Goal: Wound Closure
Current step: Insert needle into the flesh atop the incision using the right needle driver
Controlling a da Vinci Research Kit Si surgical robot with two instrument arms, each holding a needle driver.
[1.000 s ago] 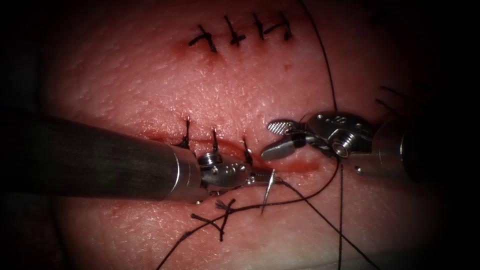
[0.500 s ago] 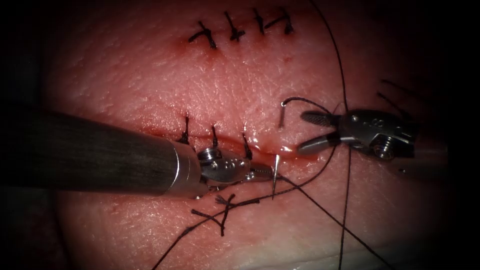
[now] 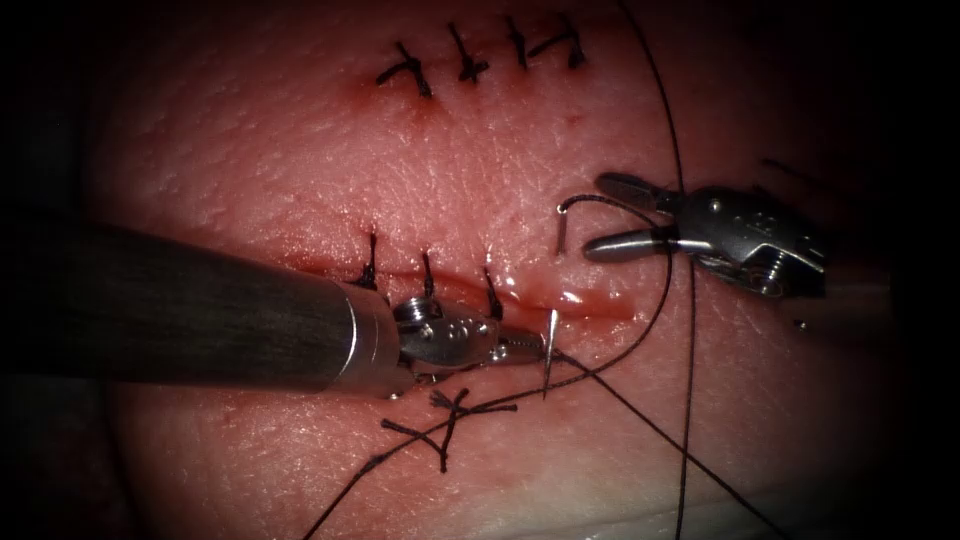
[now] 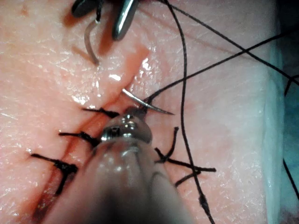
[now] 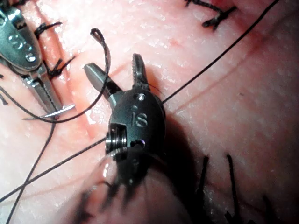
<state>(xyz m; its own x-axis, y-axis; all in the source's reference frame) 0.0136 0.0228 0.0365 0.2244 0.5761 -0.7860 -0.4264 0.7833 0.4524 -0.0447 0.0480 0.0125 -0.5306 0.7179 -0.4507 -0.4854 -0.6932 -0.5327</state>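
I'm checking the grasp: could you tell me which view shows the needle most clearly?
The left wrist view: the needle shows at both ends, its middle hidden in the tissue, gripped by the left tool. The endoscope view foreshortens it; the right wrist view shows it edge-on.

Engraved "iS" on the right pincer (image 5: 117,74) wrist housing; no other legible marking.

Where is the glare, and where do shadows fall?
Endoscope view: edges fall dark; glare glints on the wet cut beside the needle, held near its tip, still through the tissue, by the left tool. Right wrist view: the open, empty right tool casts a dark shadow on the tissue.
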